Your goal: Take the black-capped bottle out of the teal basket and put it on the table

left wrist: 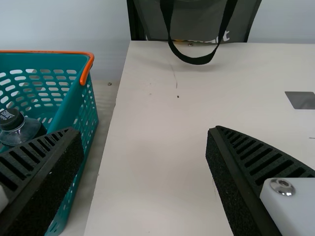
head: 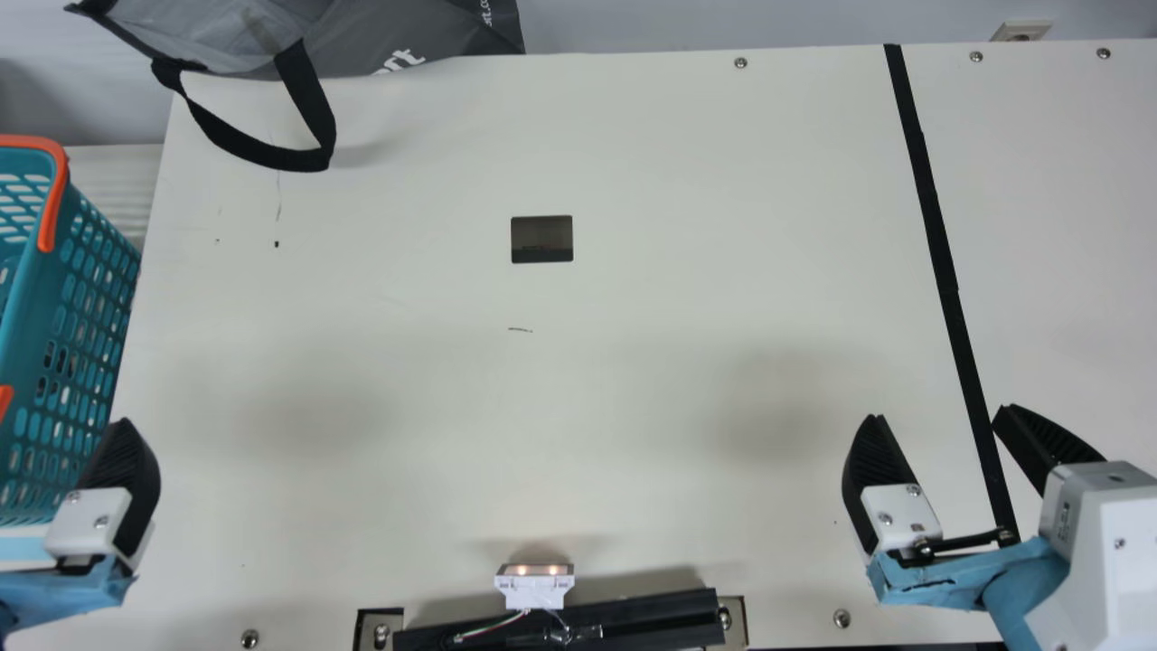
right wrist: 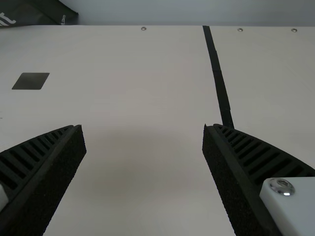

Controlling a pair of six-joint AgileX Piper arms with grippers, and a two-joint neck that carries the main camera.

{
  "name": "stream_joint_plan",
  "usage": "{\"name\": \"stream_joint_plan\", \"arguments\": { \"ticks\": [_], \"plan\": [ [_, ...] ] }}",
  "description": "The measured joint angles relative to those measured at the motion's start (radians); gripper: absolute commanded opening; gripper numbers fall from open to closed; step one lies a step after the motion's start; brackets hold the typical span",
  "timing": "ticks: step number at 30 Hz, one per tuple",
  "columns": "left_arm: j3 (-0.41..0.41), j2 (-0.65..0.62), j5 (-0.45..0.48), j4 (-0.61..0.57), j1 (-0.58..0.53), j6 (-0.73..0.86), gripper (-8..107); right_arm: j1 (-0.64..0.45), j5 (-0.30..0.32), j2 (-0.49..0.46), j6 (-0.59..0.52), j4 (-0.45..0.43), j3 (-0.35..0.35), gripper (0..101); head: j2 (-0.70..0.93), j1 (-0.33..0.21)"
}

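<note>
Left gripper [left wrist: 142, 130]: I'm seeing it gaping wide, gripping nothing, near the basket.
Right gripper [right wrist: 142, 127]: it's hanging over the table's right side, also spread wide, carrying nothing.
Basket [left wrist: 73, 104]: it's standing beside the table's left edge.
Bottle [left wrist: 20, 132]: it's resting inside the basket, black cap [left wrist: 10, 118] showing.
Table [head: 633, 380]: it's awaiting the bottle, so I'm judging this as the approach step.
Next move: I'm needing to lift left, clear the rim, then straddle the bottle from above before closing.
</note>
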Motion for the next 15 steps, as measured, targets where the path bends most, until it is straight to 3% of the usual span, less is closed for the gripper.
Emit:
{"name": "stream_joint_plan", "arguments": {
  "ticks": [15],
  "plan": [
    [-0.046, 0.091, -0.036, 0.045, 0.044, -0.047, 107, 0.000, 0.000, 0.000, 0.000, 0.001, 0.000, 91, 0.000, -0.005]
  ]
}}
